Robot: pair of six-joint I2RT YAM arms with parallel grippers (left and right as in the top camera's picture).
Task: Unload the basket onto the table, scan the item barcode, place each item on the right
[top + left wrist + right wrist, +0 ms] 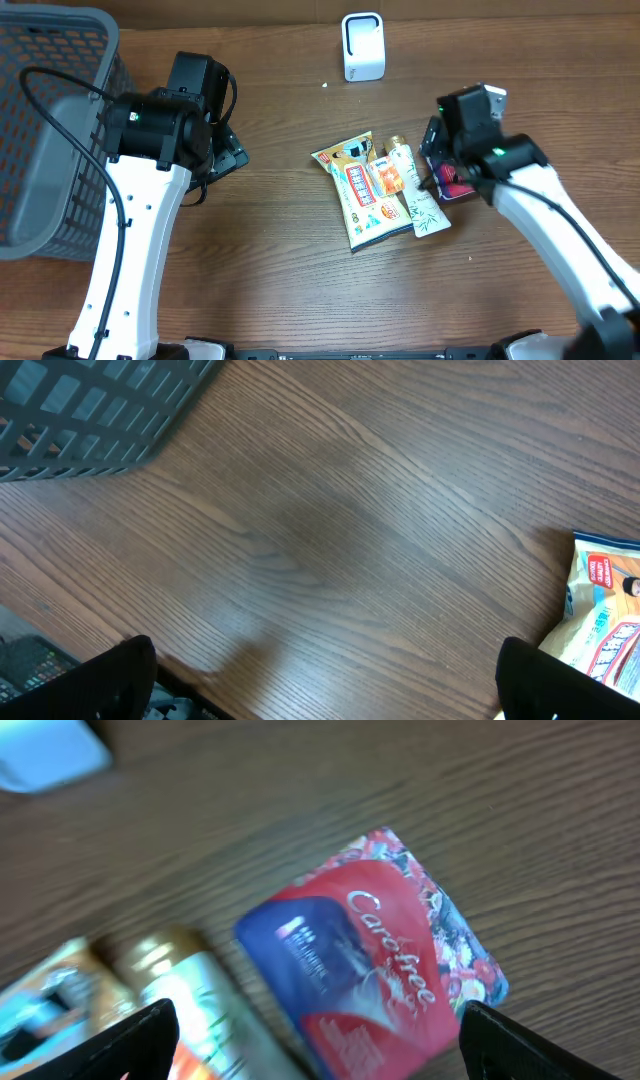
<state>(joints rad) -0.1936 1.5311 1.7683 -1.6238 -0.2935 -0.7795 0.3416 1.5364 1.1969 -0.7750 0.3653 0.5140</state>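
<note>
Under both hands, table: a brown wood-grain table (290, 270) carries everything.
Basket: a grey plastic mesh basket (60, 35) stands right beside the left hand (325, 670), on its outer side.
Left hand: fingers spread fully wide over bare wood, with nothing between them.
Right hand: the right hand (315, 1025) is spread wide and grips nothing. Its fingertips (150, 1030) stand on either side of the packet. Whether a tip touches the packet cannot be told.
Snack bag: a cream and blue printed foil snack bag (362, 200) lies flat just inside the right hand, well to the right of the left hand.
Task item: a red and blue flat "Carefree" packet (370, 970) lies on the table directly under the right hand, between its fingers.
Scanner: a small white boxy scanner (362, 45) stands upright, well beyond the right hand and apart from the packet.
Tube: a pale tube with a gold cap (190, 990) lies just beside the packet, near the right hand's inner finger.
</note>
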